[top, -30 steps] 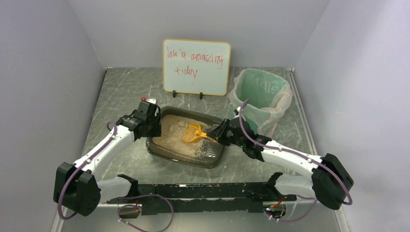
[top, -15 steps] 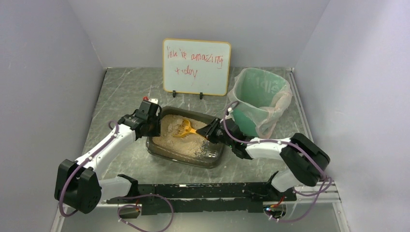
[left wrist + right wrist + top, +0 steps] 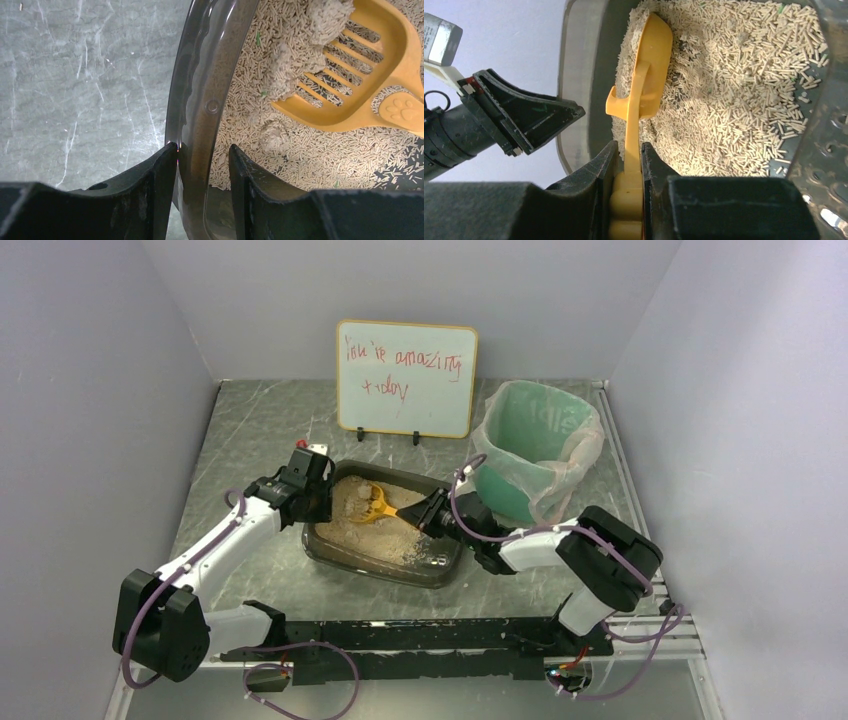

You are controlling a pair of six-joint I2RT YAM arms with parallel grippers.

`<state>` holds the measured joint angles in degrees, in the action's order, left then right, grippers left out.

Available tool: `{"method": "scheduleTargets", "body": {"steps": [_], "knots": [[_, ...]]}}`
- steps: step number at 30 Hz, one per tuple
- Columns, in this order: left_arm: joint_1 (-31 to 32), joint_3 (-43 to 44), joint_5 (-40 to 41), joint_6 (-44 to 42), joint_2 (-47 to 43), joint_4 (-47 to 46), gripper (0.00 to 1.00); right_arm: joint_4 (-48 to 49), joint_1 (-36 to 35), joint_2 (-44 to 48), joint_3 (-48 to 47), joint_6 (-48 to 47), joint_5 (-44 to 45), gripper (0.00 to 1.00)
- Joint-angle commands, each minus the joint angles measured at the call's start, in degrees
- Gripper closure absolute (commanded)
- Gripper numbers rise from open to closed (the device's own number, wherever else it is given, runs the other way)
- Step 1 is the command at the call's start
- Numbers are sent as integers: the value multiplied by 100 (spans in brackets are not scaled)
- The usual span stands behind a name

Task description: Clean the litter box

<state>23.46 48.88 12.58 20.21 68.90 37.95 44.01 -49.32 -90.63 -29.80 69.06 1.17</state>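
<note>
The dark translucent litter box sits mid-table, with tan pellet litter inside. My left gripper is part open around its left rim; in the left wrist view one finger is outside the wall and one inside. My right gripper is shut on the handle of a yellow slotted scoop. The scoop head digs into the litter left of centre, and a pale clump lies against it. In the right wrist view the gripper holds the scoop edge-on beside the box wall.
A tall green bin with a clear liner stands right of the box, behind my right arm. A small whiteboard with red writing stands at the back. The enclosure walls close in on both sides.
My right gripper has pushed the scoop a little left, from the middle of the box into the litter left of centre. The right arm has folded inward. The left gripper has stayed put.
</note>
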Motion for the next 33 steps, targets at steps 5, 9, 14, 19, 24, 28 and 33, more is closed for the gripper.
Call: {"method": "scheduleTargets", "body": {"steps": [5,9,14,19,24,28,33], "knots": [[62,86,39,0,-94,-264,53,1398,-69,178,418,77,-466,100],[62,90,71,11,-148,-245,51,1688,-69,210,651,212,-486,100],[62,86,78,18,-229,-261,43,1979,-67,335,907,345,-470,100],[62,78,143,35,-312,-259,35,2166,-69,470,1073,458,-495,100],[62,78,227,71,-428,-249,26,1838,-64,905,1230,330,-307,100],[62,61,303,97,-608,-258,22,1587,-45,1355,1430,262,-131,100],[62,47,459,158,-843,-237,16,1183,22,1984,1636,217,59,100]]}}
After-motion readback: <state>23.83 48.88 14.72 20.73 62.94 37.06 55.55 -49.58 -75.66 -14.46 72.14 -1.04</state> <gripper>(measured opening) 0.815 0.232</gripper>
